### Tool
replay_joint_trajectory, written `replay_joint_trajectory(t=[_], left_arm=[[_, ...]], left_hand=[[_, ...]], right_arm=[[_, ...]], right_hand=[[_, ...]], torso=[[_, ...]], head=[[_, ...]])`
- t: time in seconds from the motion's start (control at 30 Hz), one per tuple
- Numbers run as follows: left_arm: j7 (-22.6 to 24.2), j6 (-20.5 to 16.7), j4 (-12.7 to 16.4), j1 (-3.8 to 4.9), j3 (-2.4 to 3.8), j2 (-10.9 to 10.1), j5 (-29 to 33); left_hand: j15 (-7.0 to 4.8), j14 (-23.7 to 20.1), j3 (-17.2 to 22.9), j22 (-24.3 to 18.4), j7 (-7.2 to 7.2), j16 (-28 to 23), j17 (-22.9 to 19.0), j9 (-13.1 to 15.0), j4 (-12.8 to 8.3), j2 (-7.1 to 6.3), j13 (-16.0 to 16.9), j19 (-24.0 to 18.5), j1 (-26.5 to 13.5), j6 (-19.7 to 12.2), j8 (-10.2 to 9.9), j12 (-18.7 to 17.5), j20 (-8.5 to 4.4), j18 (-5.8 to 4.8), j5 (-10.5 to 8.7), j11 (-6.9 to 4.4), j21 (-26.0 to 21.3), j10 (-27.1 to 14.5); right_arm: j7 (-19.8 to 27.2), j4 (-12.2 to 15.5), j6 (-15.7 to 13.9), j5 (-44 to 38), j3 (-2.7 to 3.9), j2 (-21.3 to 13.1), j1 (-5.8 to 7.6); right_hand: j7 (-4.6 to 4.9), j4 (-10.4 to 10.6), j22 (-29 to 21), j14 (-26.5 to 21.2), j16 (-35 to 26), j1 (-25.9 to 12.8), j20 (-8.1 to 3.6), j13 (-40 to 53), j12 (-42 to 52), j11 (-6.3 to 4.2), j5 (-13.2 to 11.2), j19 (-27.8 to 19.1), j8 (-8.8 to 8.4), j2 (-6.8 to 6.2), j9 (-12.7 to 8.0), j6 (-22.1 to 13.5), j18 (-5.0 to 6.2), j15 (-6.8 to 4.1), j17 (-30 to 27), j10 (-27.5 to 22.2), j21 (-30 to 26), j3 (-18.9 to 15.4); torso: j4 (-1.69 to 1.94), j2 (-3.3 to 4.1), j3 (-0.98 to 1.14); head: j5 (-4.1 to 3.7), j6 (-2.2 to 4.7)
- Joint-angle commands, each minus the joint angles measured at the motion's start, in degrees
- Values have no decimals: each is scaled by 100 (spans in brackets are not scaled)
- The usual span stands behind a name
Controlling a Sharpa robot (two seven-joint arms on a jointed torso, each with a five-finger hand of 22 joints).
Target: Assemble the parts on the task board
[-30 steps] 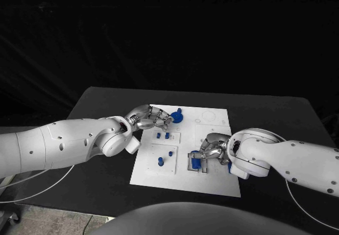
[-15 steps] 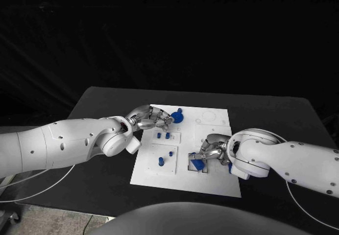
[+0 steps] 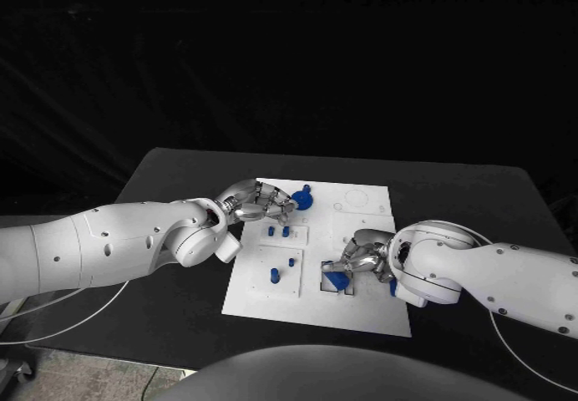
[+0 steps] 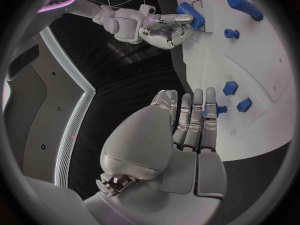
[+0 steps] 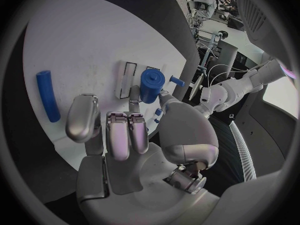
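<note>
A black desk (image 3: 180,175) under a dark background carries the white task board (image 3: 362,219). Several blue parts (image 3: 282,272) are seen standing in it; assembly is judged partly done. At the board's near edge a blue cylinder (image 5: 150,86) is gripped by the right hand (image 3: 357,259). At its far corner, the left hand (image 3: 256,203) is held with fingers (image 4: 195,116) partly bent, gripping nothing.

Both hands (image 3: 256,203) (image 3: 357,259) over the task board (image 3: 362,219)
</note>
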Motion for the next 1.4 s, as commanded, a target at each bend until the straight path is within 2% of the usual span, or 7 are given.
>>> replay_joint_trajectory(t=[0.03,0.67,0.87,1.03,1.1,1.2,1.4], left_arm=[[14,122,2,-4,3,14,9],[-28,149,-33,-6,3,36,8],[-34,158,-34,-6,3,38,6],[-39,171,-36,-7,3,38,-31],[-40,176,-41,-8,3,39,-39],[-39,184,-50,-10,3,44,-47],[-49,198,-43,-12,3,38,-62]], left_hand=[[-2,24,50,12,30,30,-11,8,-4,-2,-13,-5,64,-16,37,-34,-20,51,30,-5,37,44],[-4,26,95,44,36,32,-21,11,-6,-17,-37,-14,106,-19,55,-46,-25,48,71,-4,46,66],[-5,30,117,60,41,36,-25,13,-7,-23,-47,-18,123,-19,65,-46,-28,47,85,-3,51,85],[-5,30,117,60,41,36,-25,13,-7,-23,-47,-18,123,-19,65,-46,-28,47,85,-3,51,85],[-5,30,117,60,41,36,-25,13,-7,-23,-47,-18,123,-19,65,-46,-28,47,85,-3,51,85],[-6,33,130,70,44,37,-27,14,-7,-26,-53,-20,133,-18,70,-46,-30,46,92,-2,54,98],[-6,34,135,74,45,38,-29,14,-7,-27,-55,-21,137,-19,72,-46,-31,45,95,-3,55,102]], right_arm=[[-135,-22,23,-128,-26,-36,-27],[-112,179,-55,-141,0,-257,112],[363,309,-269,-238,2,-387,133],[940,491,-383,-819,0,-525,130],[1056,557,-377,-1041,-1,-556,120],[1143,616,-342,-1244,-2,-570,93],[1174,638,-279,-1394,-3,-561,36]], right_hand=[[27,135,829,501,-8,-152,14,1509,22,22,-91,2,73,28,39,50,72,12,1122,591,-18,-127],[-184,303,888,527,48,-1109,-124,1509,22,-164,-45,115,696,593,708,383,32,-142,1197,591,207,-1161],[-228,271,911,538,81,-684,-162,1509,22,-197,247,144,847,693,973,353,16,-175,1240,591,296,-1347],[-253,-68,943,545,103,281,-177,1509,22,-225,475,179,1037,576,1338,231,-10,-195,1269,591,425,-1383],[-269,-119,956,546,109,529,-190,1509,22,-242,473,192,1212,543,1625,166,-20,-208,1278,591,480,-1459],[-295,-107,958,545,105,730,-209,1509,22,-262,456,191,2230,529,2431,486,-20,-221,1273,591,496,-1600],[-313,-75,958,544,104,813,-217,1509,22,-278,369,189,2778,531,2854,702,-21,-237,1271,591,500,-1708]], torso=[[2,-1,0],[0,-2,-1],[1,1,0],[0,5,0],[-3,3,0],[-4,-5,0],[3,0,3]], head=[[13,1],[46,1],[47,1],[34,1],[13,1],[-5,1],[23,1]])
